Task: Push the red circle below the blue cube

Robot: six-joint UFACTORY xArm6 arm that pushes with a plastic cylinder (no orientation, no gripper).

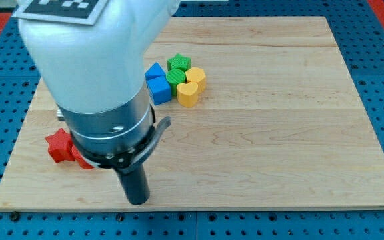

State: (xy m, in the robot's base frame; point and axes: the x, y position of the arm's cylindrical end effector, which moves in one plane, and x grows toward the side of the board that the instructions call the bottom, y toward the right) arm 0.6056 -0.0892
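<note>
The wooden board (272, 133) carries every block. The arm (95, 73) ends in a plain rod with no pincer to open or close; the tip (137, 201) rests near the view's bottom. A red star (59, 145) lies just left of it, with another red piece (82, 160) half hidden behind the arm, shape unclear. Up and right of the tip cluster the blue cube (159, 89), another blue block (154, 71), a yellow heart (188, 94), a yellow block (196, 77), a green star (178, 63) and a green block (175, 78).

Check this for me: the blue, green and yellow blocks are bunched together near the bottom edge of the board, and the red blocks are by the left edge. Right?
Not quite. The camera view shows the blue blocks, green blocks and yellow blocks bunched together nearer the view's top of the board, not its bottom edge. The red blocks are indeed by the left edge.
</note>
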